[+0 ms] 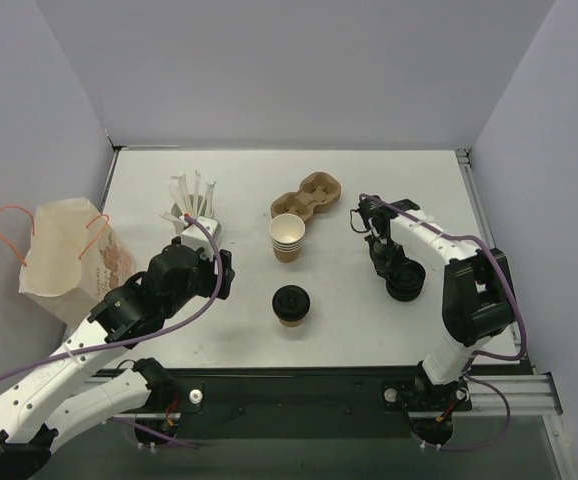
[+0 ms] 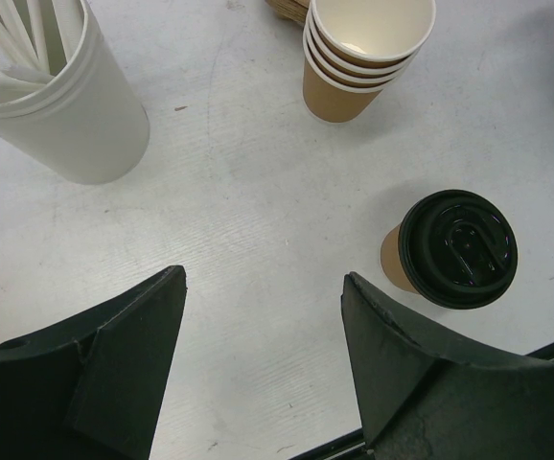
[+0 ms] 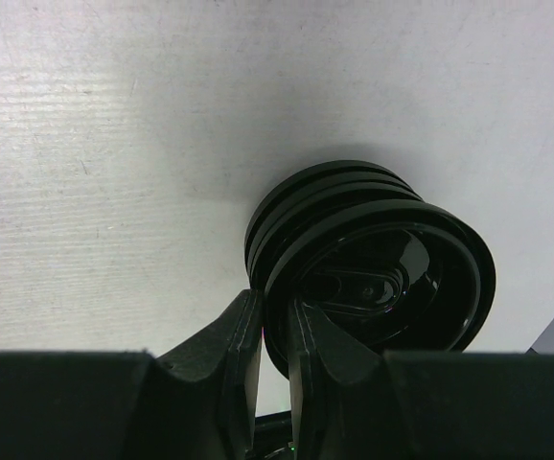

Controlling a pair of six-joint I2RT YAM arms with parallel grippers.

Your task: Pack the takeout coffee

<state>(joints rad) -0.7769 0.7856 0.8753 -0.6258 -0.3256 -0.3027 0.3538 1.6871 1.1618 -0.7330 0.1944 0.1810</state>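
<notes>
Our left tool (image 2: 263, 278) hangs released over the bare tabletop (image 2: 258, 182), its jaws spread wide and holding nothing. The takeout coffee (image 2: 454, 251) stands upright just off to its right, apart from both jaws, with its black lid already on. Our right tool (image 3: 275, 305) is clenched on the rim of the top lid (image 3: 382, 283) of the stack of lids (image 3: 325, 187), well apart from the cup. We judge the capping done and the pick-up next. The left tool must shift over, straddle the tan wall below the lid, close gently, then carry the cup toward the cup carrier (image 1: 306, 195) or the paper bag (image 1: 69, 262).
</notes>
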